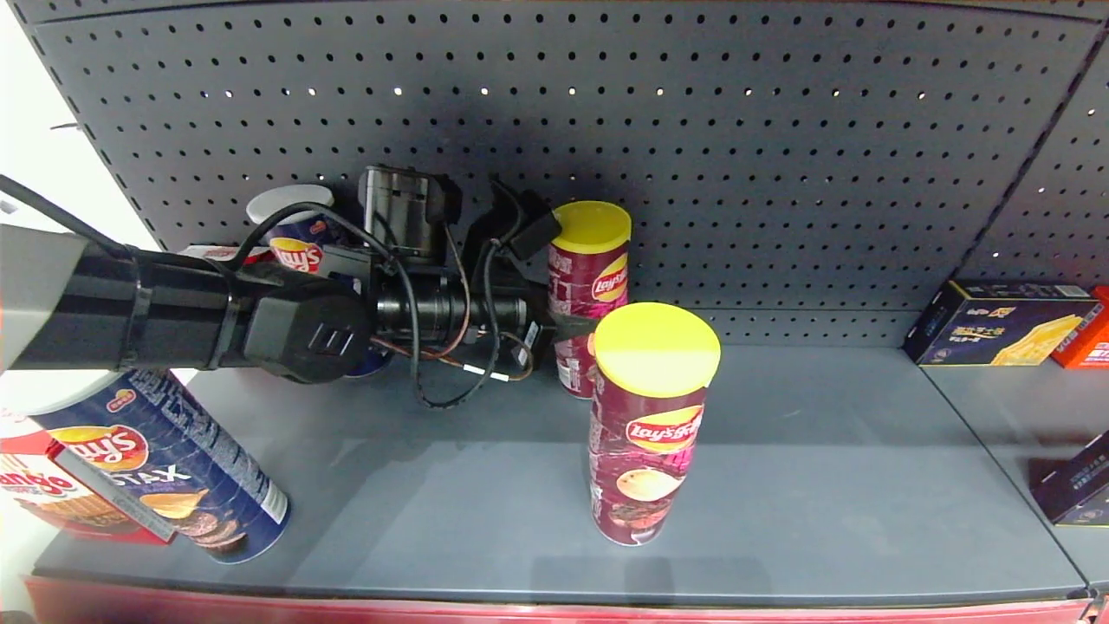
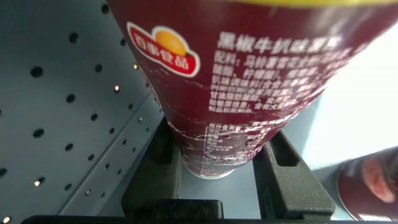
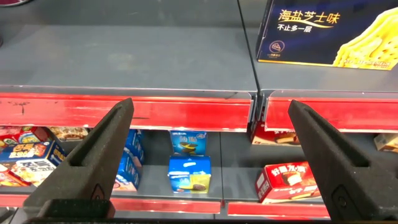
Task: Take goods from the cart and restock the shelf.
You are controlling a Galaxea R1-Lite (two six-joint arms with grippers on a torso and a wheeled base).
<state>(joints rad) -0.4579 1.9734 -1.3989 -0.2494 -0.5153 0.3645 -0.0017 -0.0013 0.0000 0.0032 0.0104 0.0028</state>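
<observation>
Already shelved: front can (image 1: 650, 425), blue can (image 1: 173, 468).
Left tool (image 1: 567, 329): at rear can (image 1: 593, 269); gripping it.
Right tool (image 3: 210, 106): spread wide, empty.
Remaining: likely more; shelf (image 1: 823, 451) half bare.

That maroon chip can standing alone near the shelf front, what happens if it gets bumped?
Standing tall on a narrow base, the front maroon can would probably tip rather than slide. Once down, its round body would likely roll on the shelf. Its glossy wrap may be slippery; the left gripper holds the rear maroon can around its side.
</observation>
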